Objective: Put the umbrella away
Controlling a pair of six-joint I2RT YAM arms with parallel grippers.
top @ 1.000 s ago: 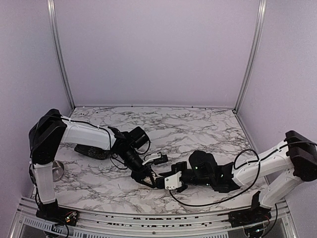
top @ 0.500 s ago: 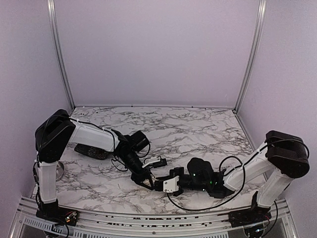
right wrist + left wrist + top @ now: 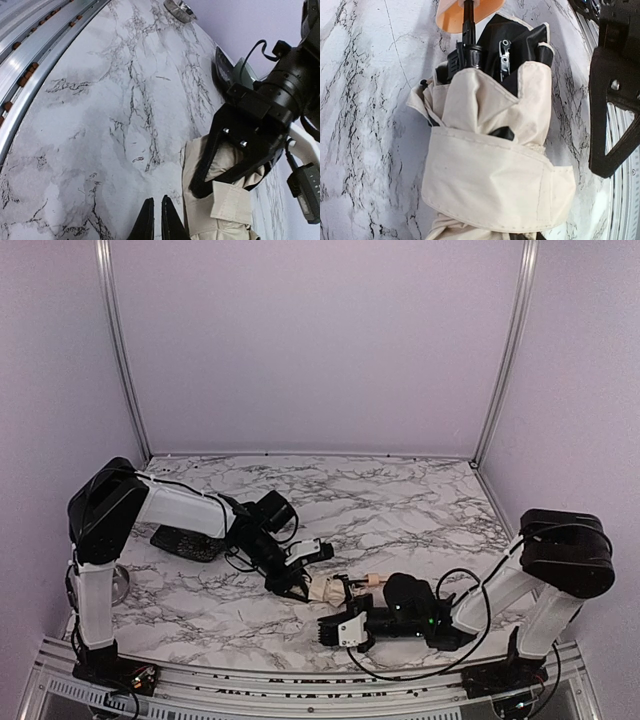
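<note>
One umbrella (image 3: 325, 591), two arms, two claws, and it is all happening at the front middle of the marble table (image 3: 400, 500). The left claw (image 3: 298, 588) is clamping down on the folded cream bundle, which seems to be lying on its side on the tabletop, though the overhead view is too small to be sure it is touching. The right claw (image 3: 157, 200) is hovering just beside it over bare marble, its fingers pressed together on nothing. From above, the umbrella is showing only as a pale lump with a tan tip. The left wrist camera is giving far more: one cream band (image 3: 495, 170) wrapping the fabric, black lining (image 3: 520, 45) spilling out, one thin black shaft (image 3: 468, 30) running to the tan handle (image 3: 487, 9). Further left, the overhead is catching one dark flat thing (image 3: 185, 543) and one round metal piece (image 3: 118, 585).
</note>
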